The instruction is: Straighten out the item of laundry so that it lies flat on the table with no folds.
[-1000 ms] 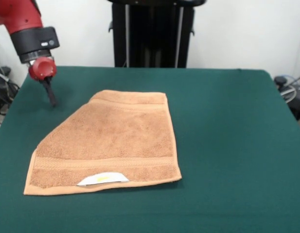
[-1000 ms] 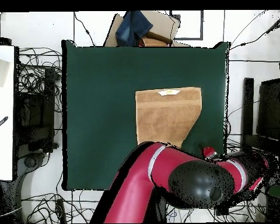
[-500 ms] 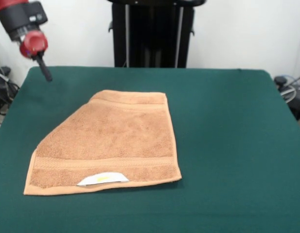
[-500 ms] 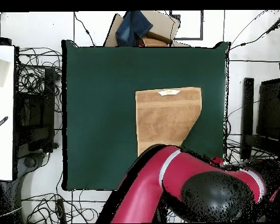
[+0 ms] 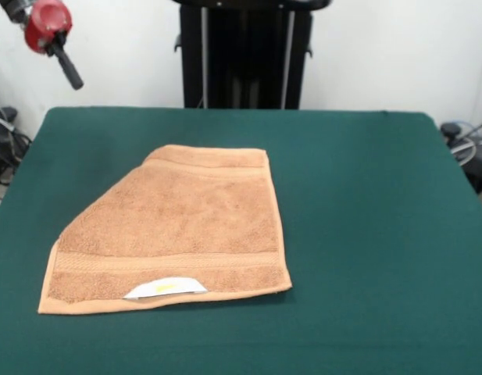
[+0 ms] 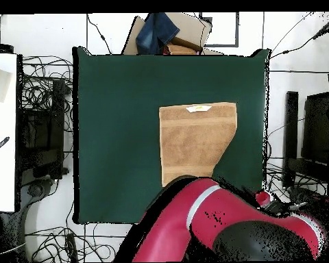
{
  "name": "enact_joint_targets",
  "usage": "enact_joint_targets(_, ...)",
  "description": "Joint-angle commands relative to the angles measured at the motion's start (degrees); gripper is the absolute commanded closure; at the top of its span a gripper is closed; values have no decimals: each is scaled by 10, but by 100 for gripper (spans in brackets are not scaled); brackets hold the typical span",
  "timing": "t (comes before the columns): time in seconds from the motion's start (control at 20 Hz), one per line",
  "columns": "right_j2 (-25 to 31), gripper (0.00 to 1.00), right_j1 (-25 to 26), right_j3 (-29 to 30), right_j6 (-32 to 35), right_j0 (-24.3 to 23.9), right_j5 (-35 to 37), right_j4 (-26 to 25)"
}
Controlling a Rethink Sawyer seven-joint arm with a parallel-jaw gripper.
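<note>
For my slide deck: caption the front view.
Orange-tan towel on the green table, one far corner folded under; tool raised clear.

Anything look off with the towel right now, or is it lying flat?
Not flat yet. The towel has one far corner missing: its left edge in the front view runs diagonally, as if that corner is folded under. The gripper is raised off the table, holding nothing.
</note>
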Motion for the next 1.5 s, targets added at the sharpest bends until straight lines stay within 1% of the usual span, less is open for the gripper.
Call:
enact_joint_targets(0.05, 126, 100, 0, 42, 47, -1, 2, 37)
enact_joint_targets(0.25, 155, 100, 10, 42, 22, -6, 19, 64)
enact_joint_targets(0.45, 172, 100, 13, 43, 14, -9, 29, 77)
enact_joint_targets(0.85, 189, 100, 16, 52, -9, -10, 43, 87)
enact_joint_targets(1.25, 195, 100, 14, 52, -1, -10, 46, 79)
enact_joint_targets(1.5, 205, 100, 23, 46, -12, -12, 54, 90)
